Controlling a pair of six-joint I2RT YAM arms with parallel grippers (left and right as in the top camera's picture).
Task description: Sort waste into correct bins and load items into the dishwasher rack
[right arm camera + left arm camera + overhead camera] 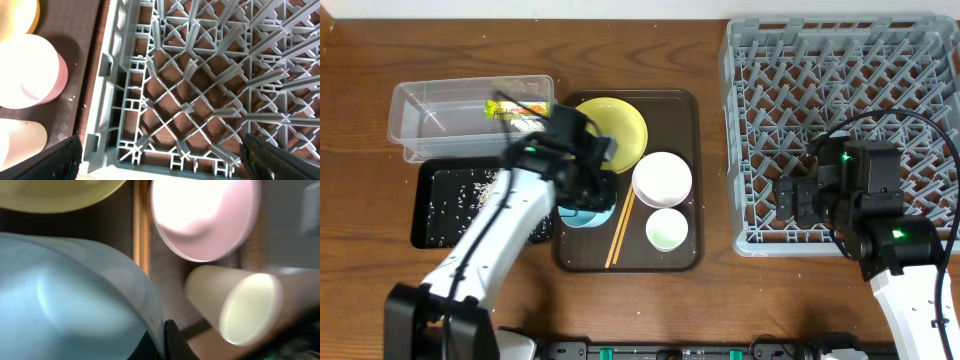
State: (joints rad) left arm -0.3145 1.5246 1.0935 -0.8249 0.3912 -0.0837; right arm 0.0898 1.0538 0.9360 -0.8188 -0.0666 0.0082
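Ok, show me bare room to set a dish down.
Free: the dishwasher rack's lattice beyond the right gripper, and the table strip between rack and brown serving tray. Crowded: that tray, with yellow plate, white bowl, cup, chopsticks, blue bowl and left gripper.

**Bright Light, One Fuzzy View**

From above, light falls evenly on the worktop (360, 280) and all looks sharp, with soft shadows. The camera on the left pincer (590, 188) sees fuzz. The light blue bowl (65, 295) right beside it and the small pale cup (240, 305) are blurry, and the white bowl (205, 217) ahead glares. Ahead of the right pincer (170, 167) the rack (200, 75) is sharp, but its fingers (60, 157) are dark and blurry.
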